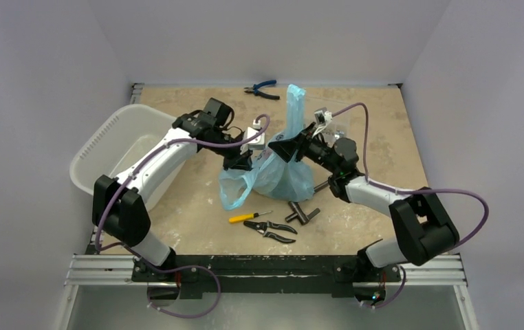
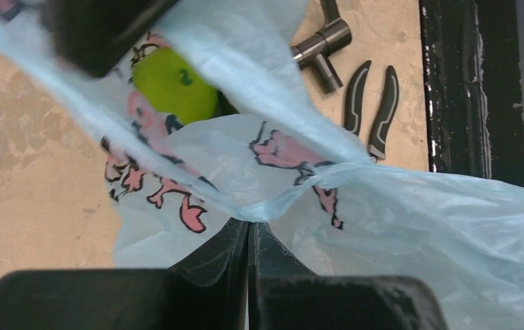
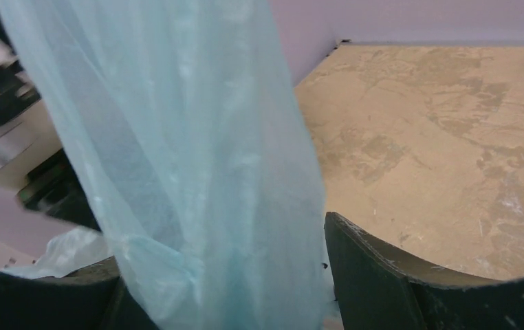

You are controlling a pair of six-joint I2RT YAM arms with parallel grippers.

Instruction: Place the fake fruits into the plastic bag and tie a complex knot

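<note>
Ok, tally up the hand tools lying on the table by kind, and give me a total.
Pliers: 2, the blue-handled pliers and the black-handled pliers
Screwdriver: 1, the yellow screwdriver
T-shaped metal tool: 1
Total: 4
A dark rod behind the T-shaped tool is too unclear to count.

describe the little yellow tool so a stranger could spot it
Find the light-blue plastic bag in the middle of the table. Just in front of it, toward the near edge, lies a screwdriver beside black pliers. Only it has a yellow handle.
</note>
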